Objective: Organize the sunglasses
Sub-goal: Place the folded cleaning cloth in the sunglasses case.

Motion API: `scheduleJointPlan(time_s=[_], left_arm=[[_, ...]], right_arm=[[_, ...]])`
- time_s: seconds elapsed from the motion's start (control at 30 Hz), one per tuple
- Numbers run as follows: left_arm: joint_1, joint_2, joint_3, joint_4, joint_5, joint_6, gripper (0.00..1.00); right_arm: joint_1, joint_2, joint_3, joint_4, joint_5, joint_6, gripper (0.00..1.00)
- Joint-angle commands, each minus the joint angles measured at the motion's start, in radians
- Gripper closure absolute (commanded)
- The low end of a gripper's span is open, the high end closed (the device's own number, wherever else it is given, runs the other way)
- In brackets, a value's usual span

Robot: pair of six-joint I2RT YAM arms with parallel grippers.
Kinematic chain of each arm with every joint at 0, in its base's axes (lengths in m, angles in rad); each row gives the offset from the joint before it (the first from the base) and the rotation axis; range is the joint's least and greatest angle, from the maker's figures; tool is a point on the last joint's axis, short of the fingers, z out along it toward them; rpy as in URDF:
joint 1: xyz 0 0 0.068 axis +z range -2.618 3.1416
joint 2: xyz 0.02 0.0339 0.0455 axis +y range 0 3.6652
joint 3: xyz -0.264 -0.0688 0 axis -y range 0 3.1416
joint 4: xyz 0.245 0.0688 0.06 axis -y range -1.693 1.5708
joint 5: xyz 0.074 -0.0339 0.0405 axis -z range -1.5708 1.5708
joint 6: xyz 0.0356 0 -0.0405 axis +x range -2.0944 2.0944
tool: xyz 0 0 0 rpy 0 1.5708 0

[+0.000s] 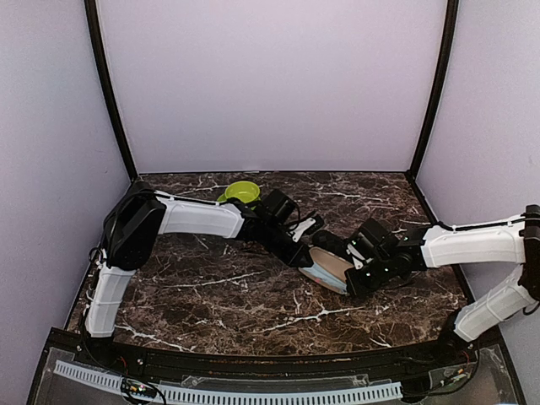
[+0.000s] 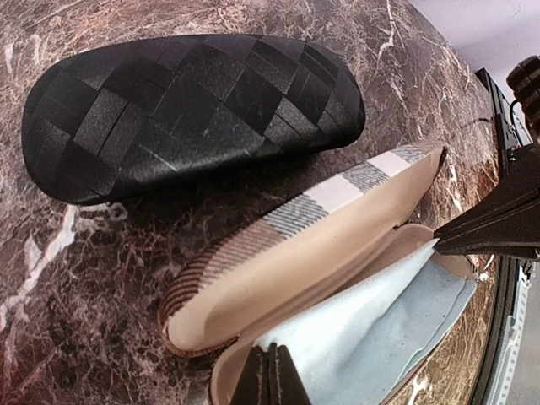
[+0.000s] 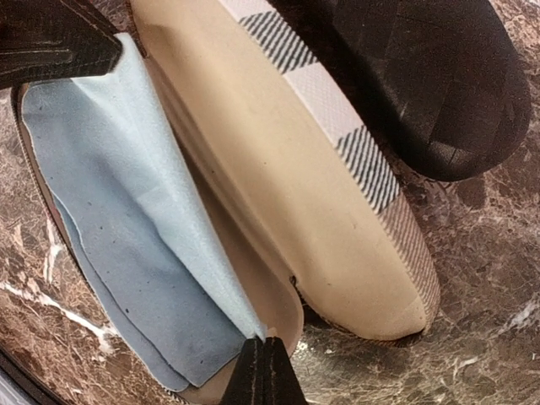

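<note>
No sunglasses are seen in any view. Whether they lie under the cloth, inside the black case or in the green bowl cannot be told.

The striped case (image 2: pixel 253 295) is laid open a little right of the table's (image 1: pixel 211 295) middle, with its lid tipped back. A pale blue cloth (image 2: pixel 371 329) is spread in its tray. The black case (image 2: pixel 186 110) lies shut just beside the lid; whether the two touch cannot be told. The green bowl (image 1: pixel 245 192) is set near the table's far edge, left of its middle.

The left gripper (image 2: pixel 270 375) is closed to a point at one end of the tray, at the cloth's edge. The right gripper (image 3: pixel 263 367) is likewise closed at the opposite end, by the cloth's folded corner. Whether a bit of cloth is nipped by either cannot be made out, and nothing else is held.

Trouble is judged most likely from the cloth. If it is drawn from both ends, the light case could be dragged over the marble or tipped, or its lid knocked shut onto a fingertip. Should glasses lie beneath the cloth, they could be flung out or their lenses scraped. With both grippers over one small case, a knock between them is also to be feared, and the black case could be shoved aside.

In the top view the black case is masked by the arms and the bowl's inside is partly covered.
</note>
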Motion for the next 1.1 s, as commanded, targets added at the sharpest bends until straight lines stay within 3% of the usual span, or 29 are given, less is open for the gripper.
scheduleJointPlan(time_s=[0.0, 0.87, 1.07], left_arm=[[-0.006, -0.003, 0.014, -0.02, -0.008, 0.014, 1.0], [-0.017, -0.005, 0.022, -0.053, -0.005, 0.02, 0.99], [-0.024, -0.015, 0.017, -0.073, -0.018, 0.015, 0.9]], right_arm=[[-0.007, 0.011, -0.004, -0.007, 0.018, -0.007, 1.0], [-0.007, 0.037, 0.015, 0.012, -0.001, -0.016, 1.0], [-0.007, 0.002, 0.008, 0.009, -0.002, -0.015, 0.86]])
